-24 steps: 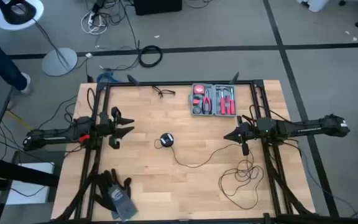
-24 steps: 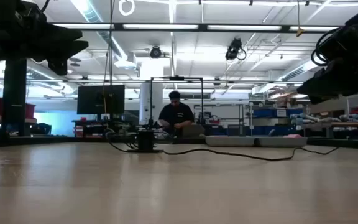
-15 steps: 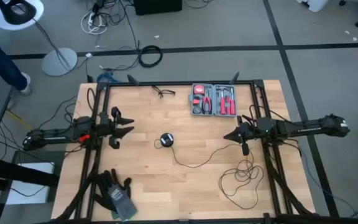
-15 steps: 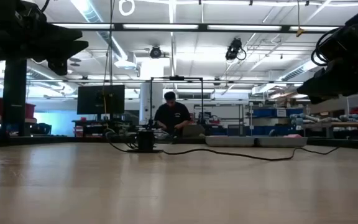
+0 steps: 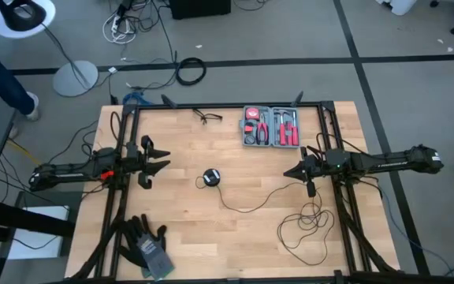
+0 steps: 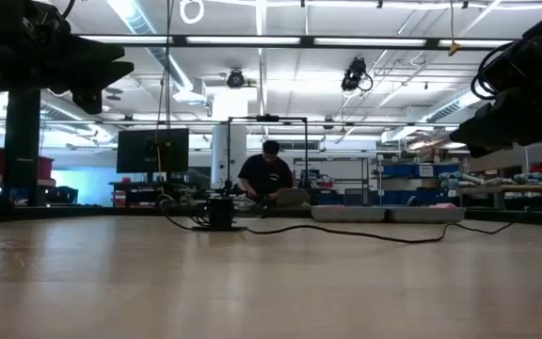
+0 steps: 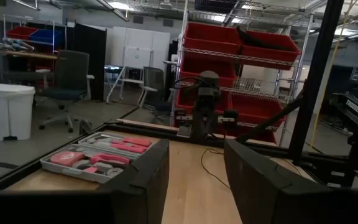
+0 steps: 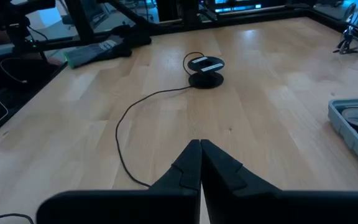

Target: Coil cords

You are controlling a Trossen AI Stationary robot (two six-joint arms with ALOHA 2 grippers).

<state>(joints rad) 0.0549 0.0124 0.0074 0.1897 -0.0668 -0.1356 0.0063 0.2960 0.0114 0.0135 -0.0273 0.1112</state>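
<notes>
Loosely sprawled thin black cord (image 5: 266, 197)

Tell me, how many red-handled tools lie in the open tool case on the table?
About 4, judging from the high view: all in the open tool case at the table's far edge, mostly in its right half. Smaller ones may be hidden.

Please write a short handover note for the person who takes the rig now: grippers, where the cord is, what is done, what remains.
Left gripper: open, empty, waiting at the table's left side.
Right gripper: shut, holding nothing, above the table's right side.
Cord: lies loose from the puck at mid-table to a messy tangle near the right front edge.
Done: nothing coiled yet.
Left: grasp the cord and coil it all.
</notes>
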